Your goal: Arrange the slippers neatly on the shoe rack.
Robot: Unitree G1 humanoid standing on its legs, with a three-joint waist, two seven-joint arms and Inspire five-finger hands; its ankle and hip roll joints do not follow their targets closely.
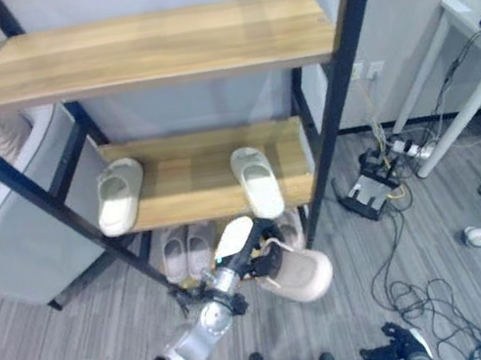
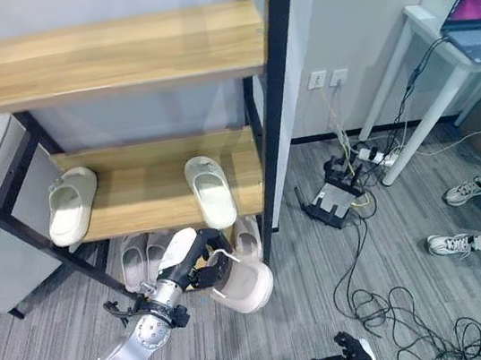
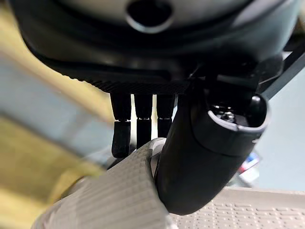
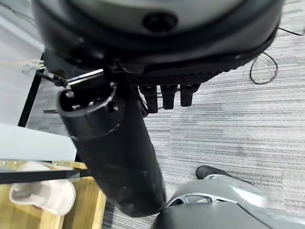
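Grey plank floor (image 1: 85, 348), wooden shoe rack (image 1: 148, 49) centre frame. Two slippers (image 1: 256, 180) on mid shelf; left robot hand (image 1: 249, 249) clamped round another slipper (image 1: 301, 272) lower centre, not shelved yet. Right robot hand (image 4: 143, 76) fingers straight, empty.

The shoe rack (image 1: 331, 121) serves as the landmark. On its middle shelf (image 1: 196, 186), one slipper (image 1: 120, 194) lies at the left end and a second slipper (image 1: 257, 180) lies right of centre, well apart. Beneath that shelf, a pair of slippers (image 1: 188, 249) rests on the bottom shelf. A further slipper (image 1: 300, 272) sits in front of the rack's right post, in the left hand (image 1: 243, 245). A white table (image 1: 465, 47) stands to the rack's right.
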